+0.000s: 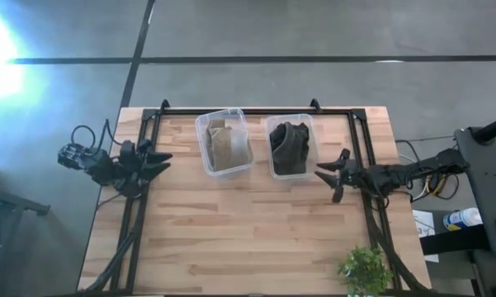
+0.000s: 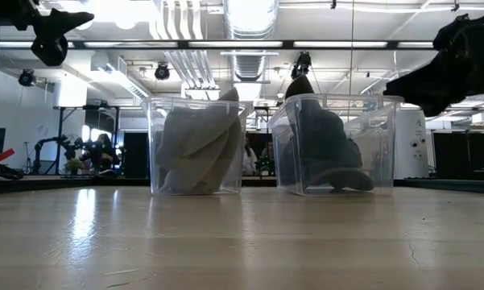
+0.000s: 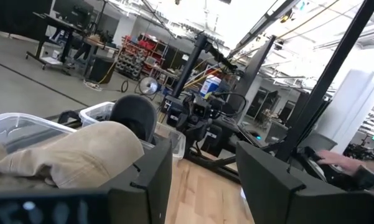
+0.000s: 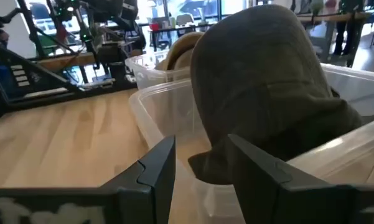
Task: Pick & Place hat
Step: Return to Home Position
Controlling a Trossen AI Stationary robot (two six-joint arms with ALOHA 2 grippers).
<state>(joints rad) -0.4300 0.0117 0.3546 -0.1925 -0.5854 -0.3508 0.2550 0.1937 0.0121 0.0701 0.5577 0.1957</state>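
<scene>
A tan hat [image 1: 224,148] sits in the left clear bin [image 1: 205,132]; a dark olive hat [image 1: 290,147] sits in the right clear bin [image 1: 271,172]. Both stand on the table's far half and show in the low view: the tan hat [image 2: 195,145] and the dark hat [image 2: 326,149]. My left gripper [image 1: 161,162] hovers open and empty left of the tan hat's bin. My right gripper [image 1: 332,177] hovers open and empty right of the dark hat's bin, with the dark hat [image 4: 261,81] close ahead of its fingers.
A black frame [image 1: 256,110] runs along the table's far edge and down both sides. A small green plant [image 1: 365,271] stands at the near right corner. Bare wood lies in front of the bins.
</scene>
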